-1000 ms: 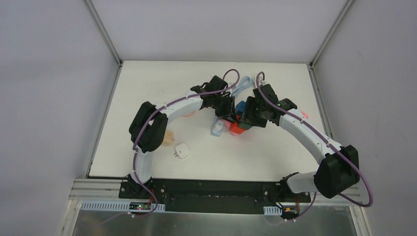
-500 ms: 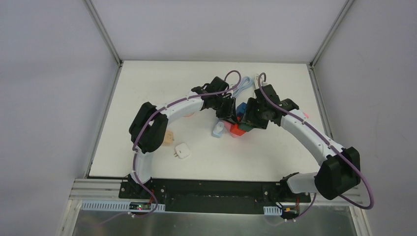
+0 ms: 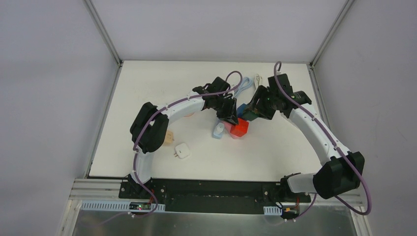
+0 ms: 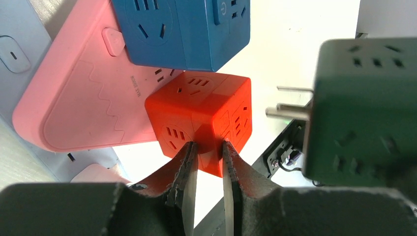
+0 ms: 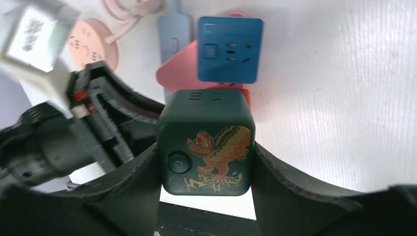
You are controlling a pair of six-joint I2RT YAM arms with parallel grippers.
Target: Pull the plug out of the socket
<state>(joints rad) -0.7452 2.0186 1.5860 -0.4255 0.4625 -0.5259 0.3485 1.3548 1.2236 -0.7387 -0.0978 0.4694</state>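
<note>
Between my right claw's [image 5: 205, 167] fingers: glossy dark-green cube plug [image 5: 205, 128], clamped, metal prongs [image 4: 290, 112] bare | left claw [image 4: 207, 153] pinches smooth red cube socket's [image 4: 201, 115] corner | plug just beside socket, apart.

Left wrist view: green cube plug [image 4: 361, 110] blurred, cut by right edge — blue cube socket [image 4: 182, 32] cropped at top. Right wrist view: red cube socket [image 5: 247, 96] largely behind the plug.

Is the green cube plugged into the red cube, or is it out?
Out. The green cube shows bare metal prongs, with a gap between them and the red cube.
</note>
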